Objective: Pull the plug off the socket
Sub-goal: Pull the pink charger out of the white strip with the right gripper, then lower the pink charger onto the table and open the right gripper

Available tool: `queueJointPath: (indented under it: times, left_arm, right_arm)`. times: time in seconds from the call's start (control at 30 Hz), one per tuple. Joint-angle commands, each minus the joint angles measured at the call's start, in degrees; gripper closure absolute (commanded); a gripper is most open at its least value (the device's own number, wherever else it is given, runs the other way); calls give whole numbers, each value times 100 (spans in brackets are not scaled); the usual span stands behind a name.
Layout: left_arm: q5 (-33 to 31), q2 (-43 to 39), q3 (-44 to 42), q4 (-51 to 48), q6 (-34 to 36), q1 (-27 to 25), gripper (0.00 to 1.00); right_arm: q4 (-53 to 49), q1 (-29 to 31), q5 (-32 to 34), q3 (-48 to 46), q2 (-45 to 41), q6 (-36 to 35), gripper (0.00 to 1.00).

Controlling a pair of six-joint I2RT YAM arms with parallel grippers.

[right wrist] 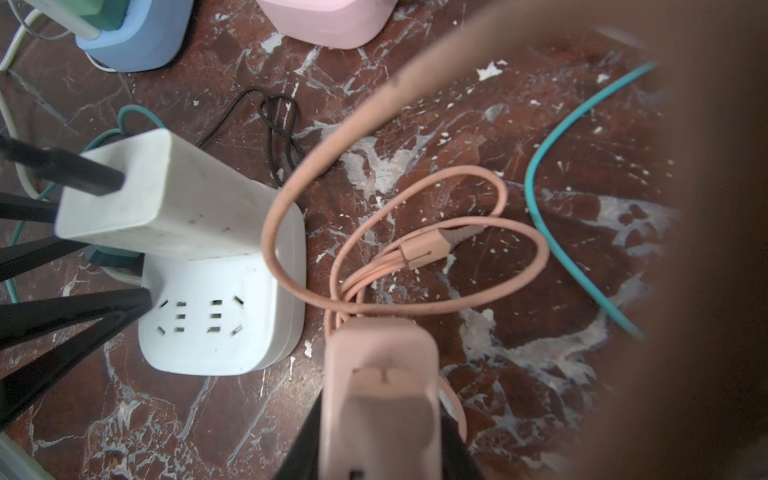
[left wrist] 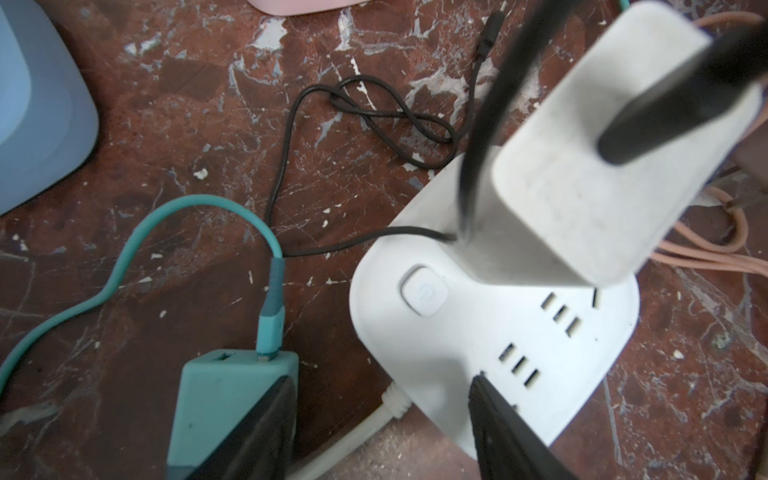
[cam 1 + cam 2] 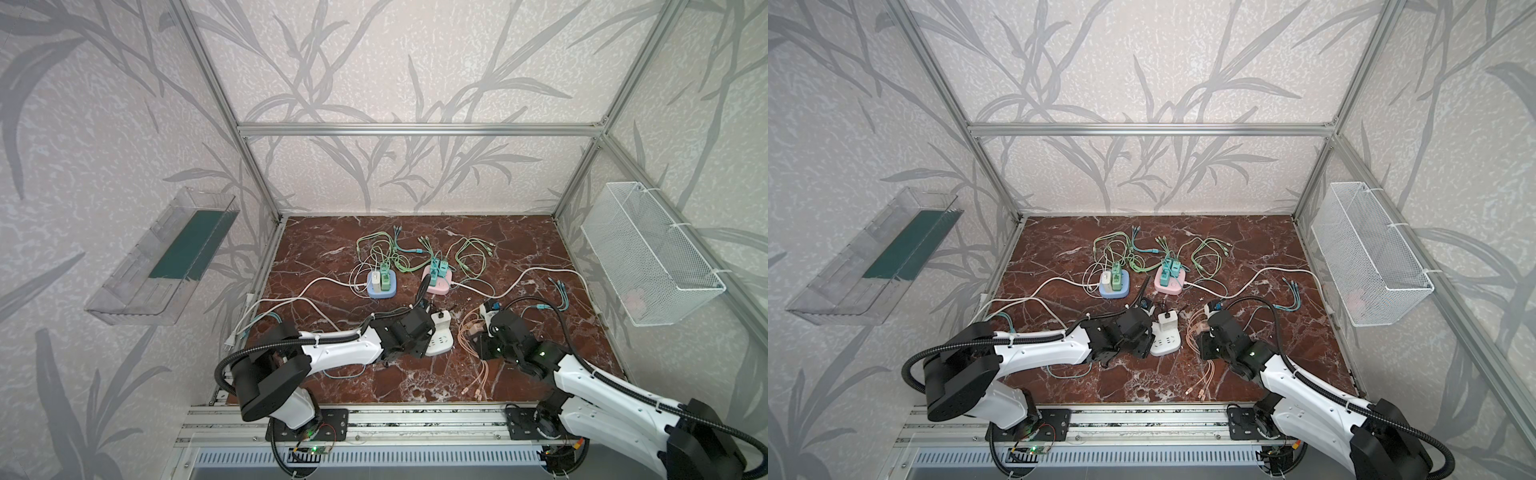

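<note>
- The right gripper (image 1: pixel 380 419) is clamped on the pink plug (image 1: pixel 380 365). The plug is out of any socket and held just right of the white power strip (image 1: pixel 216 332), with its pink cable (image 1: pixel 415 224) looping down onto the table (image 1: pixel 540 353).
- The left gripper (image 2: pixel 382 380) has its jaws apart and grips nothing. One fingertip sits on the strip's near end, probably to pin it down against a pull. The other stands beside a teal charger (image 2: pixel 220 399) left of the strip.
- The white charger (image 2: pixel 582 174) stands seated at the strip's far end, so that socket is not yet cleared.
- The left wrist view shows the fingertip on the strip and a thin black cable (image 2: pixel 374 112); in both top views the arm hides that contact.
- Only the right wrist view shows the grip on the pink plug clearly.
- Both top views show the blue strip (image 3: pixel 382 291) and pink strip (image 3: pixel 436 286) farther back, each carrying chargers.
</note>
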Motion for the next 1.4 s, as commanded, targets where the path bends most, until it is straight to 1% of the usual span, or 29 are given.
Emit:
queueJointPath:
  times: [0.0, 0.23, 0.5, 0.73, 0.87, 0.97, 1.17, 1.37]
  left_arm:
    - [-100, -227, -106, 87, 80, -12, 33]
    - [-83, -276, -144, 111, 99, -35, 33]
    - [-96, -333, -175, 174, 130, -42, 33]
    - [-207, -522, -309, 313, 118, -53, 32]
    - [-214, -675, -432, 455, 138, -58, 32]
    - [-241, -747, -488, 521, 163, -53, 32]
    - [-409, -847, -524, 494, 140, -58, 32]
    - [-443, -892, -551, 500, 127, -58, 30]
  right_arm:
    - [-82, -159, -375, -105, -90, 126, 80]
    - [50, -404, -712, -222, 72, 244, 79]
    - [-7, -611, -764, -226, 226, 265, 78]
    - [-86, -731, -725, -208, 273, 313, 64]
    - [-195, -741, -638, -148, 199, 323, 53]
    - [-399, -747, -504, -44, 103, 277, 46]
    - [-917, -742, -194, 213, -254, 113, 38]
    - [-1390, -740, 30, 511, -664, -17, 34]
